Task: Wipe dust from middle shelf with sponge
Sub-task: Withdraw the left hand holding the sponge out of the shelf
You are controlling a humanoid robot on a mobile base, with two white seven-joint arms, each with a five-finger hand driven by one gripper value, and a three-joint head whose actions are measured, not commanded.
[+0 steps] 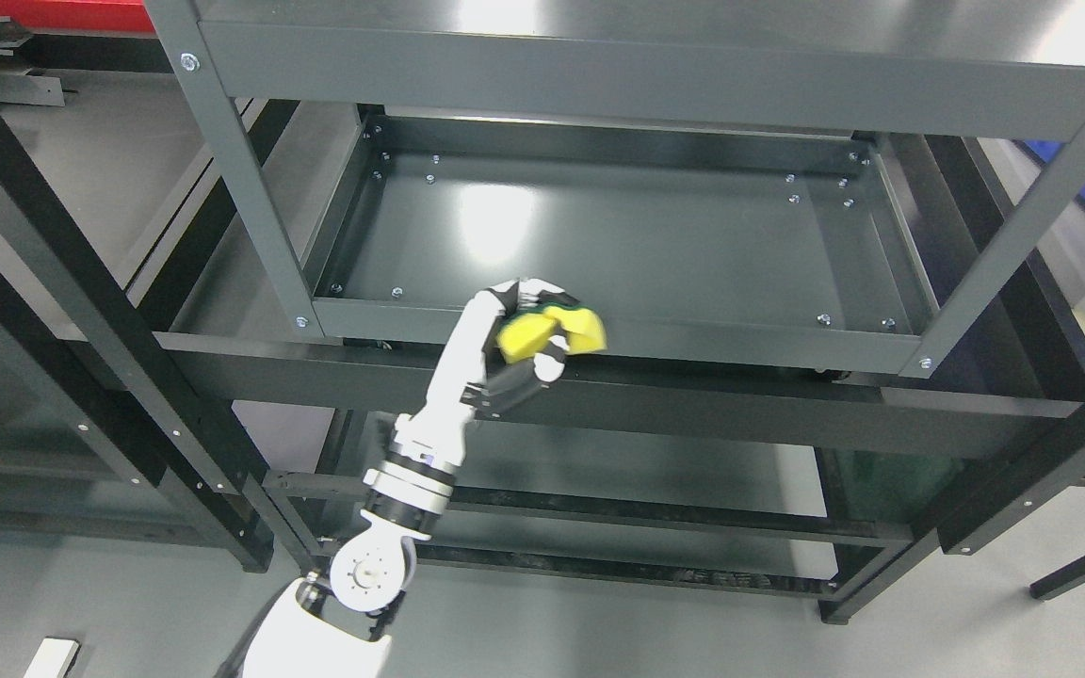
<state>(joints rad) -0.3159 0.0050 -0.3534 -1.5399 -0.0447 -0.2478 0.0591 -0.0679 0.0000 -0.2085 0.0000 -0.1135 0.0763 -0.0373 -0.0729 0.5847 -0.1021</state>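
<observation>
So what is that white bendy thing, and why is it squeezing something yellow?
That white thing is a robot's left arm, and you are looking down through a camera on the robot's head. At its end is the left robot hand, with fingers like yours. The fingers are curled around a yellow sponge with a green side. The robot hand holds it at the front edge of a dark grey metal shelf, the middle one of a rack. The shelf looks shiny and has nothing lying on it. The sponge is for wiping dust off it. The robot's other arm is not in the picture.
</observation>
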